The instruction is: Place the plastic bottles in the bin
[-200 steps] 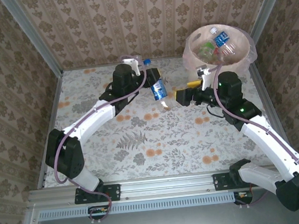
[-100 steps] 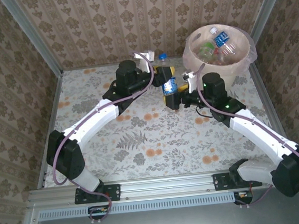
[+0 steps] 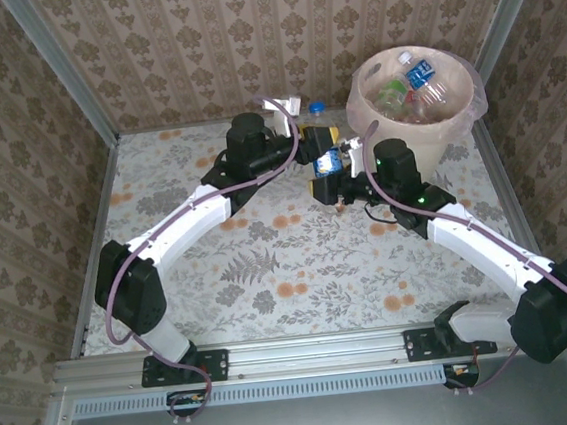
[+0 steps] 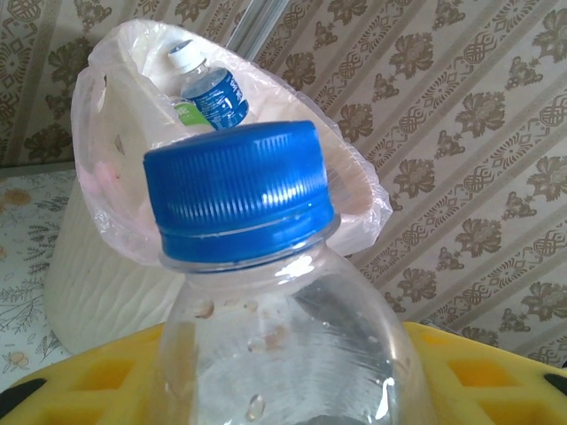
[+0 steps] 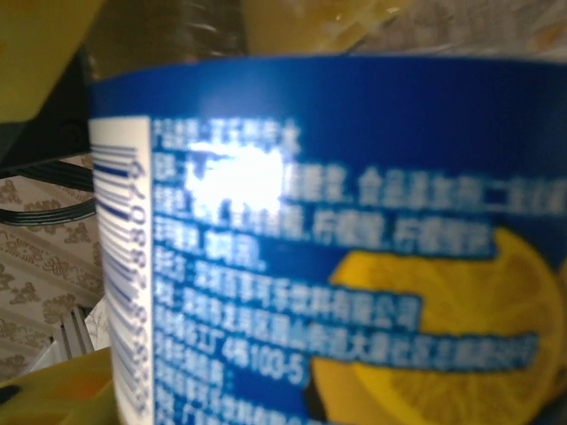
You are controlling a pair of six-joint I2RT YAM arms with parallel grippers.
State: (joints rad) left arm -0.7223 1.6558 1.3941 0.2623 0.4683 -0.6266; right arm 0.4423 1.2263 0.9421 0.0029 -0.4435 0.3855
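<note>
Since a second ago, the left arm has carried the clear plastic bottle with the blue label (image 3: 325, 165) to the right, nearer the bin. The right arm has swung in to meet it.

The flowery worktop (image 3: 268, 264) lies under both arms. The big round cream bin with a thin pink bag over its rim (image 3: 451, 124) stands in the far right corner. Other bottles lie inside it, one of them with a blue label and a white cap (image 3: 417, 71).

The held bottle is up off the worktop, just left of the bin, with its cap end toward the far wall. The left hand (image 3: 314, 139) is closed on the bottle below its neck, with its yellow fingers (image 4: 80, 390) on either side. The right hand (image 3: 344, 174) is right up against the bottle's label. I cannot tell if it is squeezing or only touching.

The label (image 5: 354, 248) is dark blue with white Chinese writing, too blurry to read. It also has a white strip with a barcode and a picture of a yellow lemon slice. The cap (image 4: 237, 190) is blue with little ridges.
</note>
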